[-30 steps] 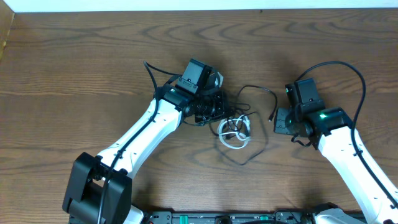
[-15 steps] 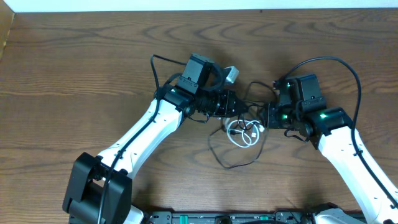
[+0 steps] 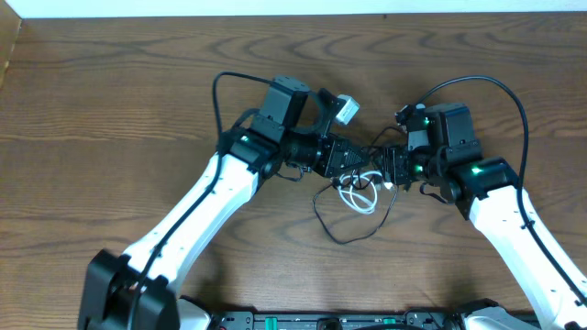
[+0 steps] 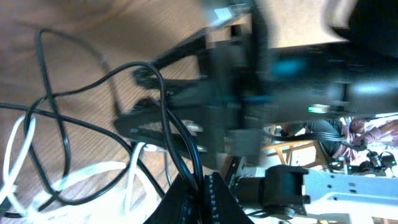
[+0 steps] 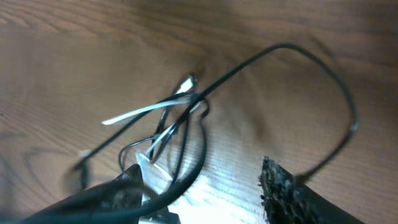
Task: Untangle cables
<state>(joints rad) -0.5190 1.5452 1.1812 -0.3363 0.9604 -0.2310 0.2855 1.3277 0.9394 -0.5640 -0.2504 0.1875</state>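
So, the cables point(image 3: 359, 188) are bunched in one knot a bit right of the middle of the wooden tabletop point(image 3: 110, 82), right between the two arms. The pincers come at it from opposite sides and nearly meet over it.

The left pincer point(image 3: 359, 165) reaches in from the left. In its wrist view its fingers point(image 4: 214, 199) are pressed together, and a black cable point(image 4: 164, 112) runs straight down into the pinch. So it's clamped on that strand. The same strand arcs up and over in front of the camera, with the white cable point(image 4: 12, 155) curling on the wood to the left of it.

The right pincer point(image 3: 391, 170) sits just beside the knot on the right. Its wrist view is pretty blurry, but the fingers point(image 5: 289, 193) are clearly spread wide. White and black strands cross in the gap ahead of them, and nothing looks pinched. One black strand sweeps in a big arc over to the right-hand finger, though I can't tell if it's actually touching.

From overhead, the white cable is a small coil at the lower edge of the knot. A loose black loop point(image 3: 349, 241) hangs out of the bundle toward the robot's side, lying flat on the wood.
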